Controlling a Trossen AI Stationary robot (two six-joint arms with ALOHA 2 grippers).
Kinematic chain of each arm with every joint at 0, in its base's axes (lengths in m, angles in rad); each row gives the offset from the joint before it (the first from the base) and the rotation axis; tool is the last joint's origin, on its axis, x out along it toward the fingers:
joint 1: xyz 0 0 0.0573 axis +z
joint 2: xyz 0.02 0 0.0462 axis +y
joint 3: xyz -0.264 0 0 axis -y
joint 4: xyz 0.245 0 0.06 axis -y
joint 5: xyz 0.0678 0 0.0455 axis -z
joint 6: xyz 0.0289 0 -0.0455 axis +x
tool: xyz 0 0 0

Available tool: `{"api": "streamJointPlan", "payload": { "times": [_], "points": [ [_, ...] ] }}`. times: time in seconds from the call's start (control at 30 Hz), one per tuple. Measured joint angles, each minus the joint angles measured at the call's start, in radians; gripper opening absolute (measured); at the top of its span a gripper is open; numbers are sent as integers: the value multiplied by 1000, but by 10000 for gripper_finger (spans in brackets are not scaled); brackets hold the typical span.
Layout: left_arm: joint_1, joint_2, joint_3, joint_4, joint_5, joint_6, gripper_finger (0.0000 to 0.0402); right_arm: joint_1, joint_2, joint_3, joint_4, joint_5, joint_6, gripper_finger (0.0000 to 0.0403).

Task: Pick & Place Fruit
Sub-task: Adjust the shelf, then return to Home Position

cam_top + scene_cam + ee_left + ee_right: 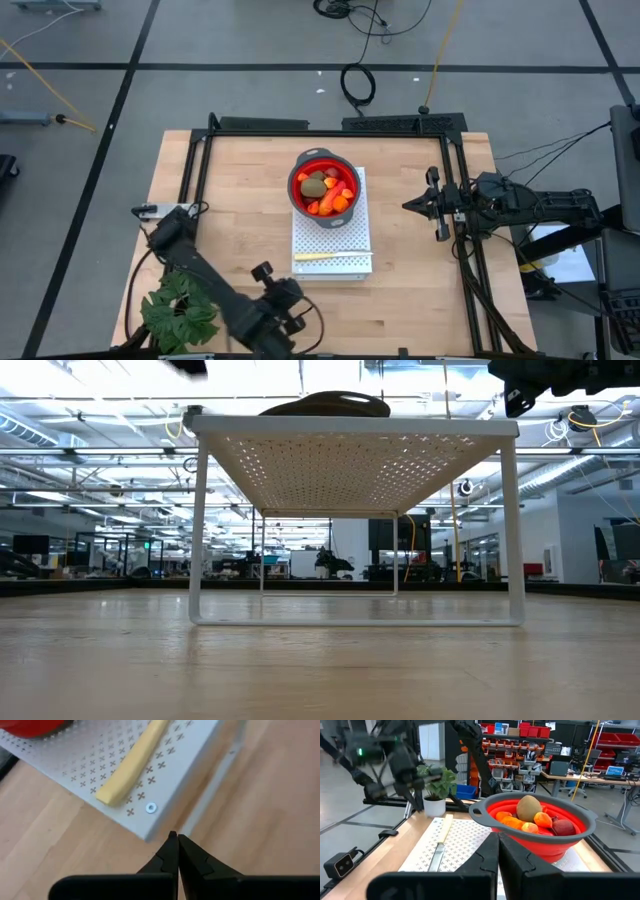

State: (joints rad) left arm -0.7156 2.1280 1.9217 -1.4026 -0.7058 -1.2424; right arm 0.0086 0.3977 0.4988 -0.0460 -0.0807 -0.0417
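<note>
The fruit (326, 192) lies in a red bowl (296, 180) on a white perforated rack (355, 235): an olive-brown oval (528, 807), orange pieces (516, 823) and a dark red ball (563, 826). My left gripper (175, 838) is shut on nothing. It hangs above the table just off the rack's near left corner (148, 836), pointing slantwise down; in the high view the left gripper (293, 292) shows at the near edge. My right gripper (498, 838) is shut and level, and waits at the table's right side (410, 205), facing the bowl.
A pale yellow knife (328, 255) lies along the rack's near edge, close to my left gripper. A green leafy plant (180, 312) stands at the near left corner beside the left arm. Black frame rails (455, 200) border the table. Bare wood lies left of the rack.
</note>
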Motion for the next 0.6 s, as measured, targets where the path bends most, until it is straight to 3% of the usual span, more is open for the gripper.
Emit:
{"api": "streamJointPlan", "payload": {
  "times": [0.2, 0.6],
  "points": [
    [-50, -113, 1, 26, 16, -18, 2, 0, 0, 0, 0, 0, -32, 0],
    [-61, -337, 1, -70, -221, 19, 1, 0, 0, 0, 5, -2, -57, 0]
  ]
}}
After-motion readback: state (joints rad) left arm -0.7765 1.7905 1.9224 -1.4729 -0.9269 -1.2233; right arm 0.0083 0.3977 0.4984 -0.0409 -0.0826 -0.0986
